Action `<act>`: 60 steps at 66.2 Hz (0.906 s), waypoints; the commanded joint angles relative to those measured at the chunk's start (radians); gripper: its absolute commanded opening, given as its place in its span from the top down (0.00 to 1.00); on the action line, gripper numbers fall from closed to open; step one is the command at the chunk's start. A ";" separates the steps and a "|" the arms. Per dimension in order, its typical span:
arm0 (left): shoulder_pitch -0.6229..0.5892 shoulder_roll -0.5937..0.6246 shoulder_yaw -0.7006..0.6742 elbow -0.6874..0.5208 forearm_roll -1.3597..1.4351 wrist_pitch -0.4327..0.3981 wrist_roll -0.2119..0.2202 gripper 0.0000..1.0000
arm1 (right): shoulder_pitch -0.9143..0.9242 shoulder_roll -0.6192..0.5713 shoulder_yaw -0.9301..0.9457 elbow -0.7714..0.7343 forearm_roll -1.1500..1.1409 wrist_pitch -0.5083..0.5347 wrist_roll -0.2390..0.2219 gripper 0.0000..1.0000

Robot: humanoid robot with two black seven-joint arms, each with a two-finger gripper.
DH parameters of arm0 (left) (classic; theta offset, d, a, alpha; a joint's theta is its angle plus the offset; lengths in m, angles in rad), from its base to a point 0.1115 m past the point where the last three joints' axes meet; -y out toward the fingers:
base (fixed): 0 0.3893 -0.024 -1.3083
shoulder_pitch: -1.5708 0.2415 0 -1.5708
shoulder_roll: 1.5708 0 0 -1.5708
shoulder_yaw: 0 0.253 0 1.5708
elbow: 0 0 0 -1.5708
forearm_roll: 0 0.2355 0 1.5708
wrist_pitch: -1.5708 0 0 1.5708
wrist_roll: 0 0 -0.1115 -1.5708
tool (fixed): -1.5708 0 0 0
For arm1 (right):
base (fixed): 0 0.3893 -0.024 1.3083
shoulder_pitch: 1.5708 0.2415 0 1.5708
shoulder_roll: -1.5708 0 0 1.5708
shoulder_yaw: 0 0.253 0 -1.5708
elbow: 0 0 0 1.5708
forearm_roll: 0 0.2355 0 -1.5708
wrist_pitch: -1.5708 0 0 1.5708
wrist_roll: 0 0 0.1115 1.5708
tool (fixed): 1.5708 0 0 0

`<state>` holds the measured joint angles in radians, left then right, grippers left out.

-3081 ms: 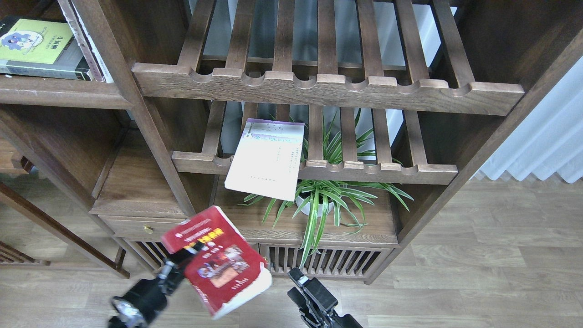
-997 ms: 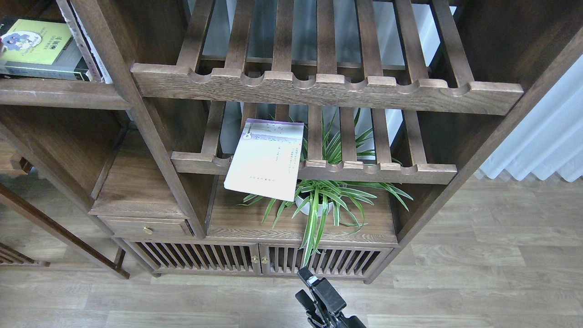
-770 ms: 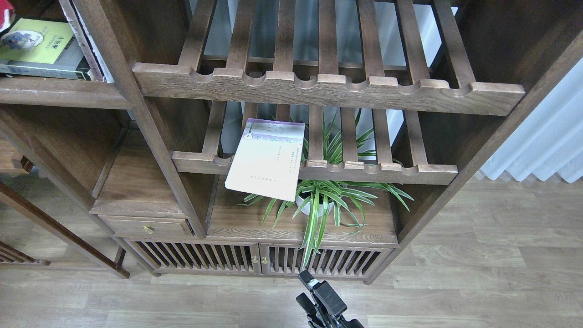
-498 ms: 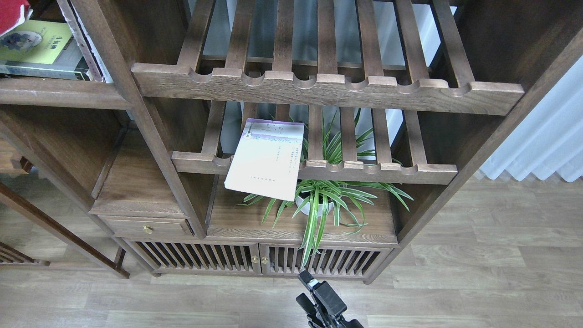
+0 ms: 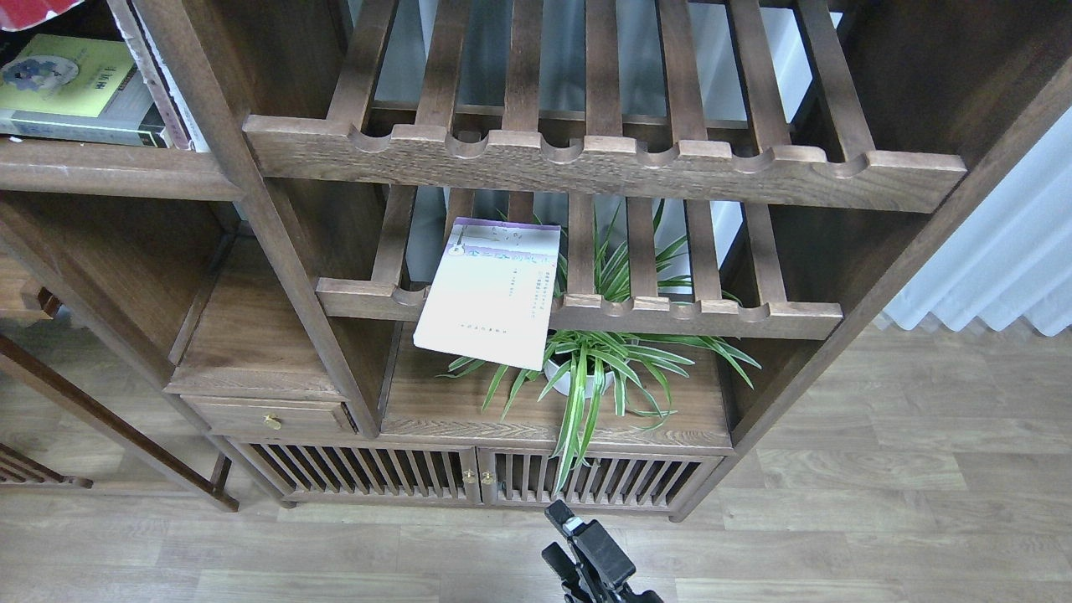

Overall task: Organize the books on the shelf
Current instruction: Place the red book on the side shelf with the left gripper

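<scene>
Right gripper [image 5: 563,521] points up at bottom edge, low before bookcase [image 5: 276,243]; jaws' opening unclear.

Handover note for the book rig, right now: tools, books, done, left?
Left tool: not in view. A red book shows only as a sliver at the top-left edge, above the shelf; what holds it is hidden.
Right tool: low at bottom centre, holding nothing, open or shut unclear.
Grey book: flat on the shelf, done.
Pale book: on the lower slatted rack, hanging over its front rail above the plant.
Left: settle the red book, then move the pale one to the shelf.
</scene>
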<state>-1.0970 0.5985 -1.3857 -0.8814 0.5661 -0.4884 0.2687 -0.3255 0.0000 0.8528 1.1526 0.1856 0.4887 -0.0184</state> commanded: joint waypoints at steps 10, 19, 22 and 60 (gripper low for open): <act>-0.049 -0.032 0.077 0.059 0.000 0.000 -0.002 0.95 | 0.005 0.000 -0.001 -0.001 0.000 0.000 0.002 0.01; -0.053 -0.060 0.094 0.067 -0.002 0.000 -0.031 0.94 | 0.013 0.000 0.000 -0.002 0.002 0.000 0.002 0.01; -0.052 -0.080 0.090 0.068 -0.018 0.000 -0.058 0.93 | 0.013 0.000 0.002 -0.001 0.002 0.000 0.002 0.01; 0.071 -0.086 0.039 0.064 -0.181 0.000 -0.177 0.33 | 0.014 0.000 0.000 0.001 0.002 0.000 0.002 0.01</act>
<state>-1.0438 0.5089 -1.3207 -0.8138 0.4088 -0.4893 0.1174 -0.3112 0.0000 0.8577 1.1533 0.1872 0.4887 -0.0168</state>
